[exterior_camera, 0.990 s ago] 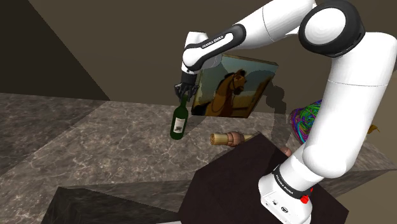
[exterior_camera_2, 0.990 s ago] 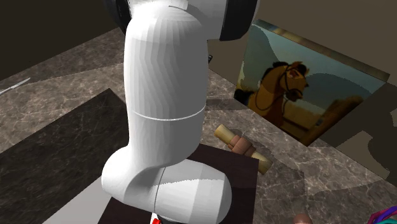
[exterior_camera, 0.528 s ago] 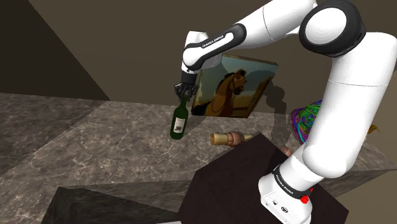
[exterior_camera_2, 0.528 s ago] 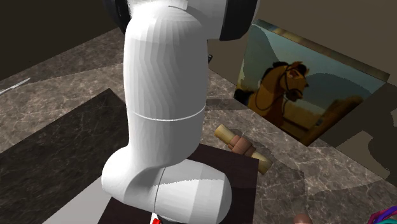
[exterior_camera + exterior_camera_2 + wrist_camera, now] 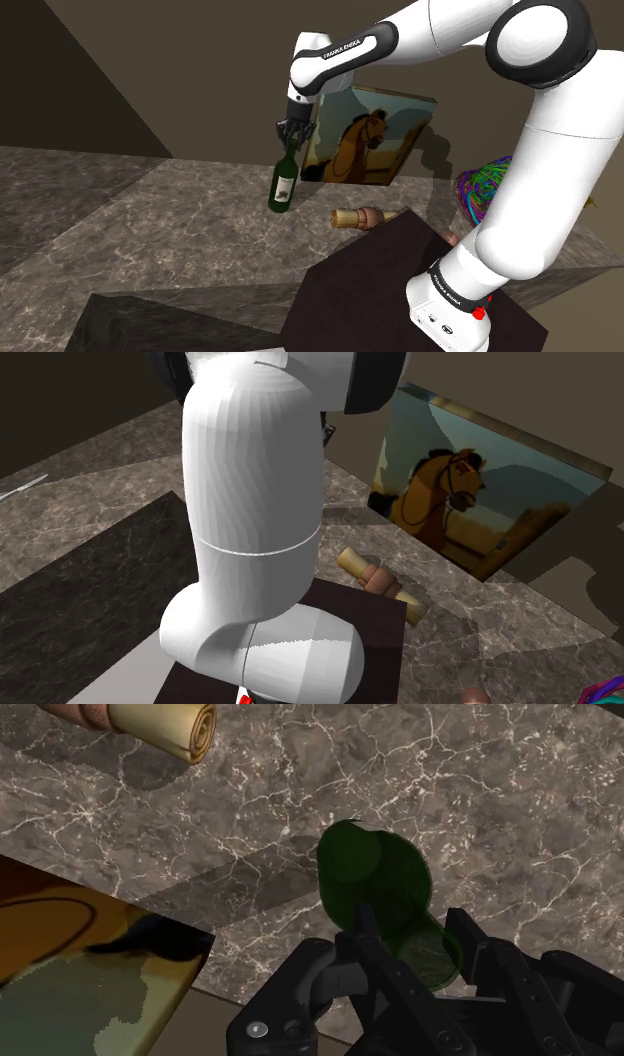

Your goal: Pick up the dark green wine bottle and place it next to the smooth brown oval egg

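Likely heavy, smooth and breakable, the green bottle (image 5: 282, 186) stands nearly upright at the far side of the table (image 5: 150, 215), just left of the horse painting (image 5: 368, 140). The fingers (image 5: 483, 954) pinch its thin neck, a slippery hold, so the body may swing. Shoulder view gives its full length and label; wrist view, the clasp from above

Dark green wine bottle (image 5: 283, 182), black pincer (image 5: 291, 135), grey-brown surface (image 5: 150, 220) — white marbled veins

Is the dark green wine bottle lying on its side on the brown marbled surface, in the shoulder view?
No, the dark green wine bottle stands almost upright, only slightly tilted, with its neck clasped in the black claw.
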